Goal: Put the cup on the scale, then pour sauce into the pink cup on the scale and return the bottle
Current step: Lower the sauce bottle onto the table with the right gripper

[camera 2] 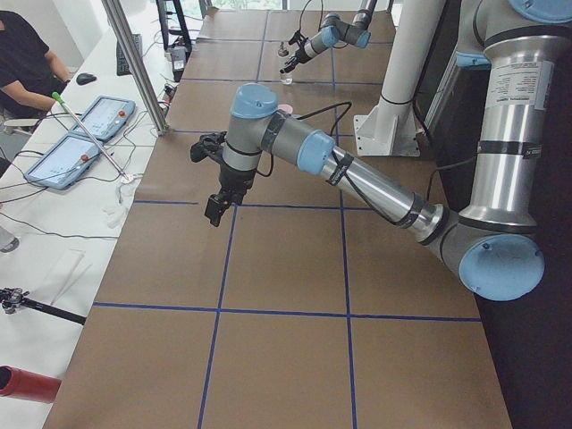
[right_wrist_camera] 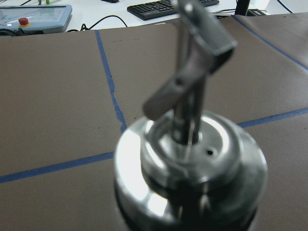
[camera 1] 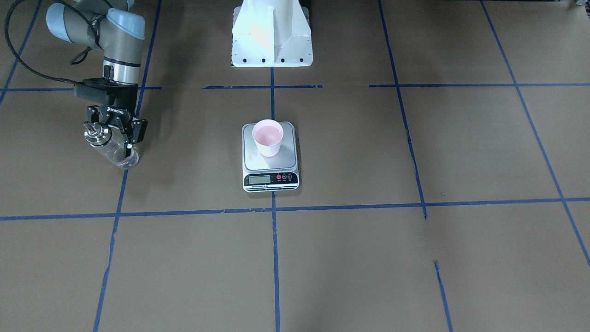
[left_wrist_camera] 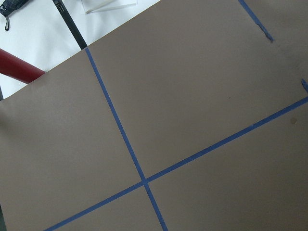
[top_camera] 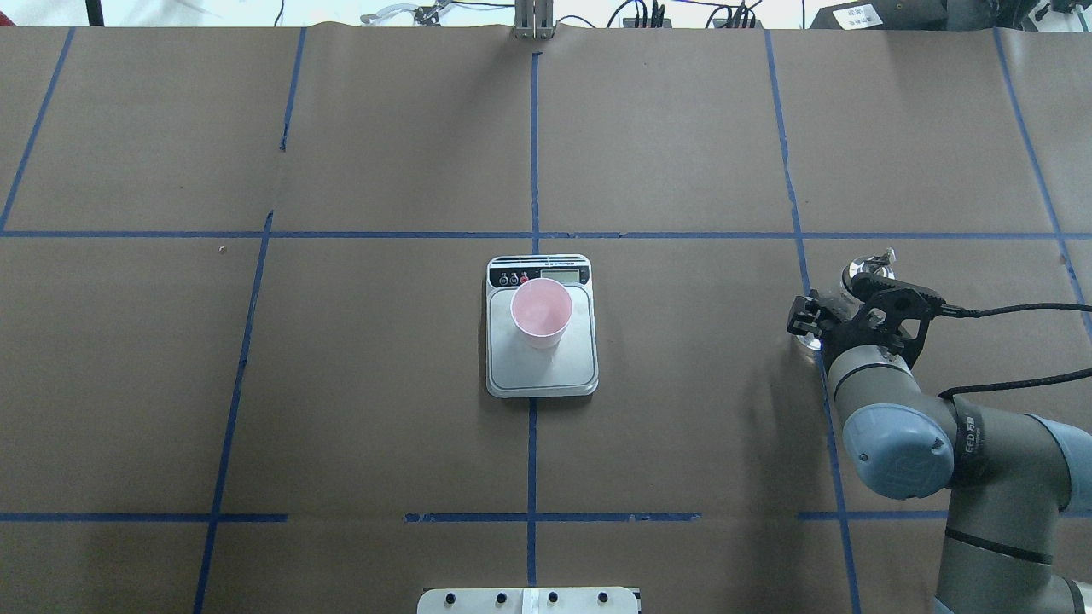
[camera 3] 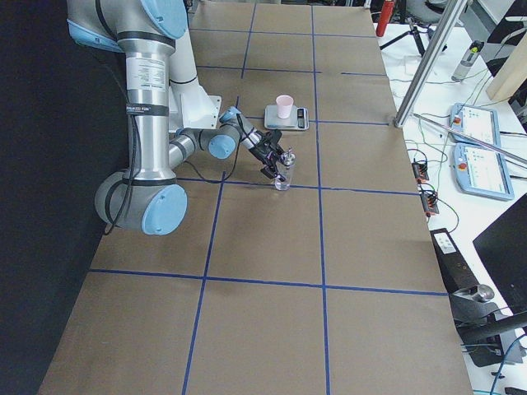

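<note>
A: Where is the cup (camera 1: 268, 137) to be found?

B: It is seen upright on the silver platform of the scale (camera 1: 258, 162), at the middle of the table (camera 1: 368, 258). It is set toward the platform's far end from the robot, next to the display strip. Whether any sauce lies in it cannot be told; only a pinkish inside is shown.

A: And the bottle (camera 1: 120, 157)?

B: It is held at the right of the table, well apart from the scale. The right gripper (camera 1: 117, 138) is clamped on the glass body, below the metal collar (right_wrist_camera: 192, 159). In the front-facing view the bottle is shown tilted, with its base low. Contact with the table cannot be confirmed.

A: What of the left gripper (camera 2: 214, 210)?

B: It is shown only in the left side view, hanging over the table's left part. Its fingers are apart.

A: What could go wrong from here?

B: Should the bottle be released while tilted, it would likely be tipped over, and liquid could be lost through the spout (right_wrist_camera: 192, 72). Smooth glass may also be let slip in a two-finger hold. If pouring is yet to be done, the light cup could be knocked by the spout. Too much could also be poured, since so clear a sauce is hardly seen.
</note>
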### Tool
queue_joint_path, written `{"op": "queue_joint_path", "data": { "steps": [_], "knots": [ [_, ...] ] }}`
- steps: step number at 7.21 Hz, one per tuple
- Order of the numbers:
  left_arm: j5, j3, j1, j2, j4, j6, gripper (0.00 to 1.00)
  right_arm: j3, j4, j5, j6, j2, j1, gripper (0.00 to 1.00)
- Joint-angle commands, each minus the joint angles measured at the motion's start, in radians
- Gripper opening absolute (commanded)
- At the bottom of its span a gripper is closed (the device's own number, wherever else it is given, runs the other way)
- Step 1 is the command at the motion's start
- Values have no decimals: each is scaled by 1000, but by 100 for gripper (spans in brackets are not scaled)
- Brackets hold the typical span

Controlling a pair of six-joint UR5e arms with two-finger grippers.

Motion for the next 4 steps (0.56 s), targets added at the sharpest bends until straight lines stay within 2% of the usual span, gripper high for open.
{"op": "queue_joint_path", "data": {
  "steps": [1,2,4],
  "knots": [
    [0,-1,0,0,0,0,100,2,1,3,0,1,0,85],
    [0,-1,0,0,0,0,100,2,1,3,1,1,0,99],
    [0,-1,0,0,0,1,100,5,1,3,1,1,0,100]
  ]
}}
